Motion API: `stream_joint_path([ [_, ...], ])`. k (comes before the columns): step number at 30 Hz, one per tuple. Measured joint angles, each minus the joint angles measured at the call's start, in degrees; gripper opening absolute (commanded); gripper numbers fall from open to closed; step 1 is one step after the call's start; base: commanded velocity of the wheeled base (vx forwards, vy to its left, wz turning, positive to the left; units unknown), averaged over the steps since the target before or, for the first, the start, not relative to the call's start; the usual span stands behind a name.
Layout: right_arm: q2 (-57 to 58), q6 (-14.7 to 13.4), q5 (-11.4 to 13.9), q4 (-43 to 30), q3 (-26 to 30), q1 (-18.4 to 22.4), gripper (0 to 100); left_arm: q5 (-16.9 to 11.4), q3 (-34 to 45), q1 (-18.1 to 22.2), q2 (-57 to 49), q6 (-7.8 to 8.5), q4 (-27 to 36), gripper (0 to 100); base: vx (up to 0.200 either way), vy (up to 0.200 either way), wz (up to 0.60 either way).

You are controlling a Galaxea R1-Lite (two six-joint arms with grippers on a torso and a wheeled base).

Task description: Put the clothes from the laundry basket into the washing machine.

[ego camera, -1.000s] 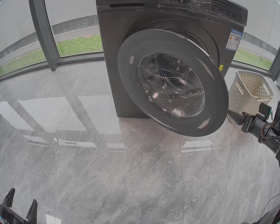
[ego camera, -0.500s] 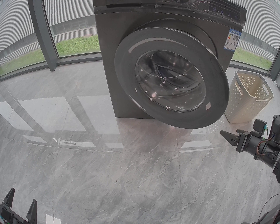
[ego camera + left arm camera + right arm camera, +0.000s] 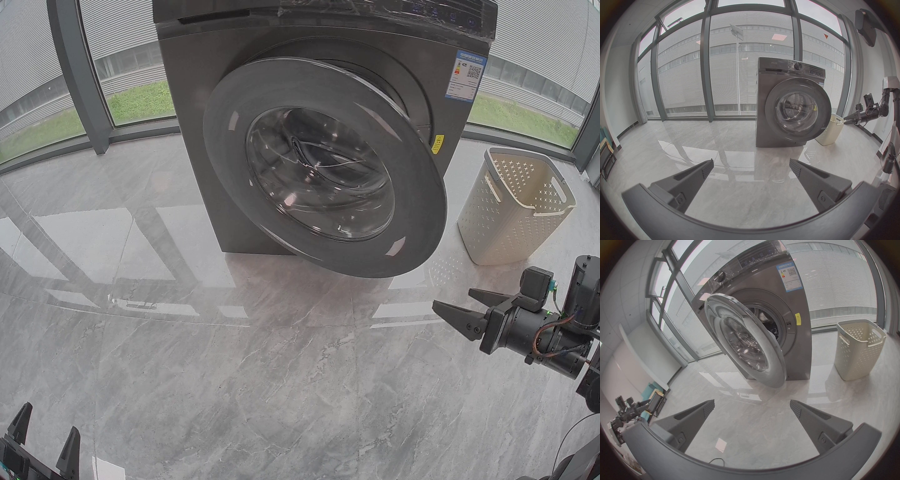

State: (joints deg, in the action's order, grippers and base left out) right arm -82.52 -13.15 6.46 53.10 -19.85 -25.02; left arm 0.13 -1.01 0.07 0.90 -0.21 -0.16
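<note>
R pincer (image 3: 452, 298) hovering over floor (image 3: 281, 375), jaws gaping wide, gripping nothing. L pincer (image 3: 49, 419) sitting low, well off to R pincer's side, also spread, empty. Just ahead of R pincer: door (image 3: 431, 206) of washing machine (image 3: 200, 62) hanging open, drum reachable. Laundry basket (image 3: 494, 225) standing upright beyond R pincer, beside machine; contents: can't tell. Judging clothes soft, light, limp, prob. needing pinch on bunched fold, reaching down past rim; snagging on perforated wall poss.

The grey washing machine (image 3: 194, 125) stands with its round door (image 3: 325, 169) swung open; the cream perforated laundry basket (image 3: 494, 219) stands upright beside it.
</note>
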Motion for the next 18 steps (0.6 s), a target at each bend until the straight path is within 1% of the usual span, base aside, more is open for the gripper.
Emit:
stream_joint_path([
  [2,-0.04,-1.07,0.0,1.22,-0.16,-2.43,100,0.0,0.0,0.02,0.0,0.02,-0.02,100,0.0,0.0,0.0],
  [5,-0.12,-2.68,0.02,3.12,-0.62,-6.12,100,0.02,0.0,0.02,0.0,0.07,0.02,100,0.2,0.0,0.0],
  [8,-0.45,-3.27,-0.04,4.05,-1.68,-8.17,100,0.0,0.0,-0.02,0.0,0.11,0.0,100,0.2,0.0,0.0],
  [11,-1.05,-3.34,0.02,4.18,-3.0,-9.11,100,0.02,0.0,-0.02,0.0,0.1,0.02,100,0.2,0.0,0.0],
  [17,-2.46,-3.35,0.0,4.18,-5.71,-9.63,100,0.02,0.0,0.0,0.0,0.07,0.0,100,0.2,0.0,0.0],
  [18,-2.71,-3.38,0.02,4.21,-6.12,-9.72,100,0.02,0.0,0.02,0.0,0.07,0.0,100,0.0,0.0,0.0],
])
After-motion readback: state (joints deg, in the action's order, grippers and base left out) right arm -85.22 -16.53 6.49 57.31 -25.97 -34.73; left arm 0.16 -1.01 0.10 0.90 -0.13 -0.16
